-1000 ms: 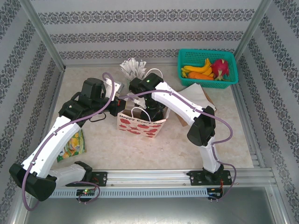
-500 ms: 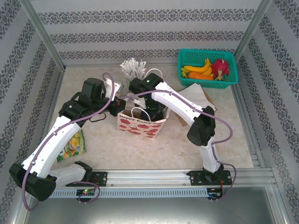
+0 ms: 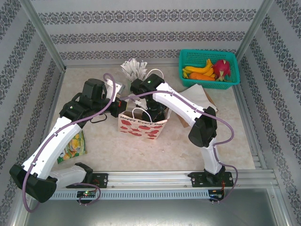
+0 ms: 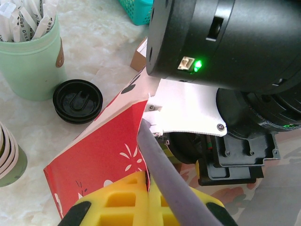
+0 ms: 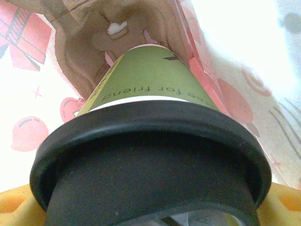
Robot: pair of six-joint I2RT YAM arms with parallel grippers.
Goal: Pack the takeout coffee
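Right wrist view looks down into the paper bag (image 5: 33, 127), where the right gripper (image 5: 150, 209) grasps the takeout coffee (image 5: 150, 80) at its lidded top. The left gripper (image 4: 148, 202) is clamped on the bag's rim.

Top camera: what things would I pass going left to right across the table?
Snack packet → bag → basket with fruit.
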